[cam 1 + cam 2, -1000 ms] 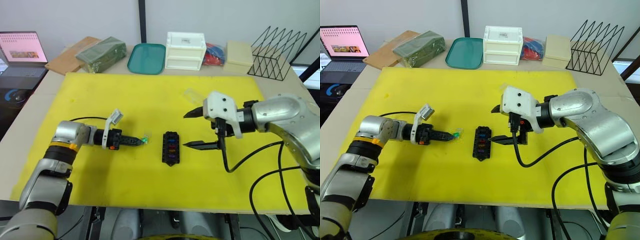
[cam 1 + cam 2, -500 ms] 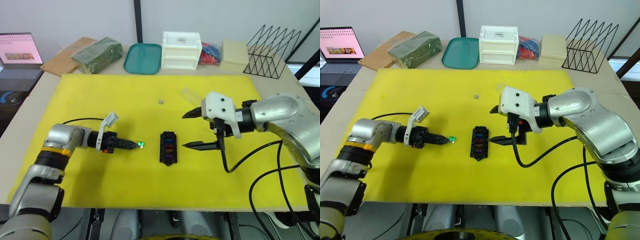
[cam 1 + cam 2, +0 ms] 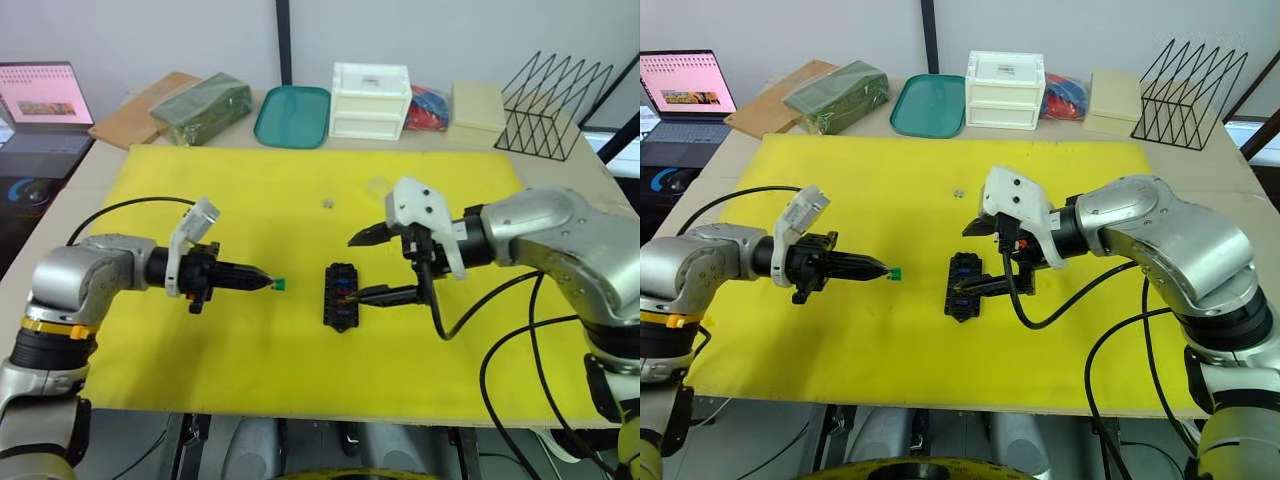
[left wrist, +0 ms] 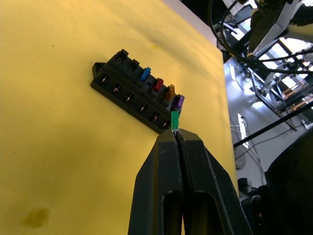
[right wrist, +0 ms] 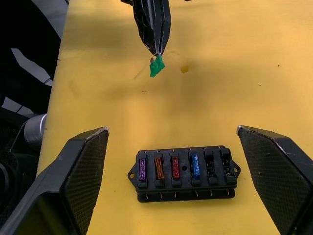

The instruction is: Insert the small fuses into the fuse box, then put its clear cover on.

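Note:
The black fuse box (image 3: 341, 296) lies mid-mat with purple, orange, red and blue small fuses in one row (image 5: 166, 168) and two slots at one end bare. My left gripper (image 3: 266, 283) is shut on a green fuse (image 3: 281, 285), held well above the mat left of the box and apart from it. My right gripper (image 3: 366, 267) stands open at the box's right side, its lower finger (image 3: 382, 294) over the box. A tiny grey fuse (image 3: 327, 203) lies loose further back. The clear cover (image 3: 378, 186) lies faintly visible behind the right gripper.
Along the back edge stand a green package (image 3: 202, 107), a teal tray (image 3: 293, 116), a white drawer box (image 3: 370, 100), a beige box (image 3: 478, 107) and a black wire rack (image 3: 555, 105). A laptop (image 3: 45, 95) sits far left. Cables trail from both wrists.
The right gripper has moved left, bringing its lower finger over the fuse box. The left gripper still holds the green fuse at about the same distance from the box; it has risen.

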You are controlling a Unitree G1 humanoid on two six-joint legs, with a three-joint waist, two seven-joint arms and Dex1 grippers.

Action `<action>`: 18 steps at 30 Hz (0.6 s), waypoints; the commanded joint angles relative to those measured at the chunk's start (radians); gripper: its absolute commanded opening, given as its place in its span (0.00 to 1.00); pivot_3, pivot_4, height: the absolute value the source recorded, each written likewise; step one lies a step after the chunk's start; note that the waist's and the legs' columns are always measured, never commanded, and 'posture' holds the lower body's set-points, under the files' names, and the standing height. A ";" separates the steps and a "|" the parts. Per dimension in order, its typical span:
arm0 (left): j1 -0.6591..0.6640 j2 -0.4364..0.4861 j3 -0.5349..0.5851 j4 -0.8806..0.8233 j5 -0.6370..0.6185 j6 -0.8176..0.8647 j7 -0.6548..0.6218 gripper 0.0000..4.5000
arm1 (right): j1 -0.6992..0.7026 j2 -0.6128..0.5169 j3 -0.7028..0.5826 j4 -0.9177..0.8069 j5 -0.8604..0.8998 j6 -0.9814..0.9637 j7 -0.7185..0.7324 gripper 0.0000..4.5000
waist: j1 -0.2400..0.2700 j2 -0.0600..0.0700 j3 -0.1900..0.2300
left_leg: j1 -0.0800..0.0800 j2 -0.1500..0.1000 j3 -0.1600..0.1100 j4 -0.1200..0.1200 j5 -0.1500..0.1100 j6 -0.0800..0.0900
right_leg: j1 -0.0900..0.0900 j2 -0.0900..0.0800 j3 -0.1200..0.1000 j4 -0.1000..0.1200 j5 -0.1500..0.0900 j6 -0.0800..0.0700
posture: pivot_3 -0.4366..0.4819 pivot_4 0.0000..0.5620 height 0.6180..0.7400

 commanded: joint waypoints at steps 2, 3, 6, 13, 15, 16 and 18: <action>-0.014 -0.008 0.033 -0.041 -0.048 0.000 0.037 0.00 | -0.036 0.005 -0.006 -0.003 0.023 0.001 0.002 1.00 | -0.002 0.000 0.000 | 0.000 0.000 0.000 0.000 0.000 0.000 | 0.000 0.000 0.000 0.000 0.000 0.000 | 0.48 0.27 1.00; -0.013 -0.010 0.032 -0.042 -0.052 -0.001 0.043 0.00 | -0.037 0.004 -0.003 -0.002 0.023 0.000 0.001 1.00 | -0.002 0.000 0.000 | 0.000 0.000 0.000 0.000 0.000 0.000 | 0.000 0.000 0.000 0.000 0.000 0.000 | 0.48 0.27 1.00; -0.011 -0.032 0.070 -0.057 -0.112 0.031 0.080 0.00 | -0.038 0.027 -0.018 -0.003 0.059 0.037 -0.019 1.00 | -0.003 0.000 0.000 | 0.000 0.000 0.000 0.000 0.000 0.000 | 0.000 0.000 0.000 0.000 0.000 0.000 | 0.48 0.27 1.00; -0.026 -0.100 0.203 -0.108 -0.299 0.121 0.214 0.00 | -0.061 0.144 -0.159 0.093 0.219 0.277 -0.132 1.00 | -0.002 0.000 0.000 | 0.000 0.001 -0.001 0.000 0.000 0.000 | 0.000 0.000 0.000 0.000 0.000 0.000 | 0.48 0.27 1.00; -0.035 -0.128 0.240 -0.124 -0.356 0.140 0.271 0.00 | -0.081 0.197 -0.239 0.138 0.272 0.361 -0.180 1.00 | -0.002 0.000 0.000 | 0.000 0.001 -0.001 0.000 0.000 0.000 | 0.000 0.000 0.000 0.000 0.000 0.000 | 0.48 0.27 1.00; -0.037 -0.138 0.252 -0.131 -0.377 0.146 0.294 0.00 | -0.091 0.220 -0.271 0.154 0.290 0.395 -0.202 1.00 | -0.002 0.000 0.000 | 0.000 0.001 -0.001 0.000 0.000 0.000 | 0.000 0.000 0.000 0.000 0.000 0.000 | 0.48 0.27 1.00; -0.047 -0.169 0.282 -0.142 -0.432 0.155 0.356 0.00 | -0.114 0.282 -0.351 0.192 0.315 0.467 -0.258 1.00 | -0.003 0.000 0.000 | 0.000 0.001 -0.001 0.000 0.000 0.000 | 0.000 0.000 0.000 0.000 0.000 0.000 | 0.48 0.27 1.00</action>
